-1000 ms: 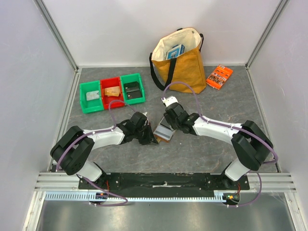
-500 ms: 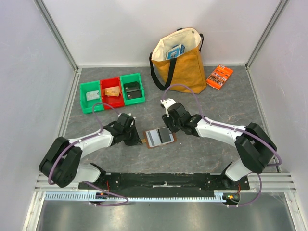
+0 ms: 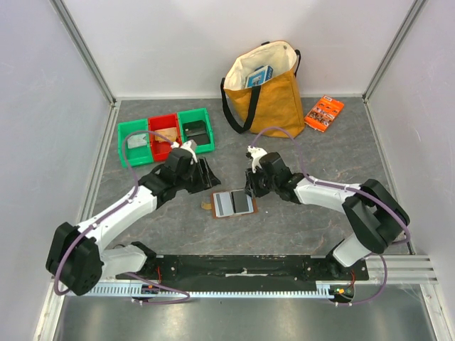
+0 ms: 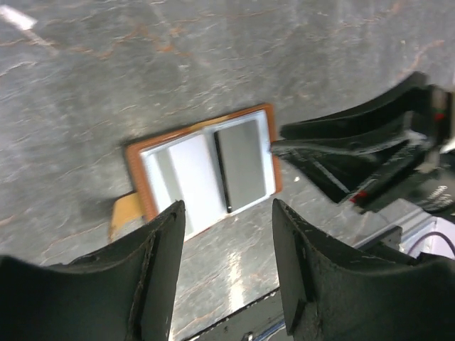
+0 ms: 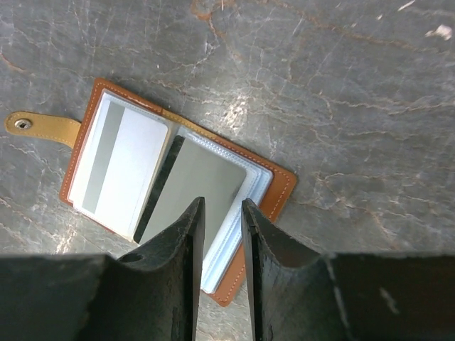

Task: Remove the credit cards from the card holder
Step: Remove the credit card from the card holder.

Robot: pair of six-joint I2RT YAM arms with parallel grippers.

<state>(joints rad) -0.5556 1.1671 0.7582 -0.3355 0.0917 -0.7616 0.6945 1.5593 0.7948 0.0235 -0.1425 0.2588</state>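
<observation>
The left arm (image 3: 131,206) is stretching from its base at the near left corner, forearm running diagonally inward and wrist tipping down, so the left gripper (image 3: 206,175) is hanging above the grey table (image 3: 313,156), near the card holder (image 3: 233,204) but apart from it, on its far left side. The right arm (image 3: 334,193) is folding at the elbow near the right edge and reaching leftward, with the right gripper (image 3: 249,190) pointing down at the holder's far right corner. The card holder is lying open and flat between the two grippers, its tab (image 3: 207,206) sticking out toward the left arm. The credit cards (image 5: 122,165) are sitting in its clear pockets, a pale card (image 4: 190,183) on the tab side and a grey card (image 5: 202,183) on the other. How many more are lying stacked beneath them is not showing, and from above the right fingertips are hiding under their own wrist. The left gripper (image 4: 227,213) is about half open, holding nothing. The right gripper (image 5: 221,206) is showing only a narrow gap, with the grey card's face visible through it and nothing pinched between the jaws; whether its tips are touching the card is hard to tell
</observation>
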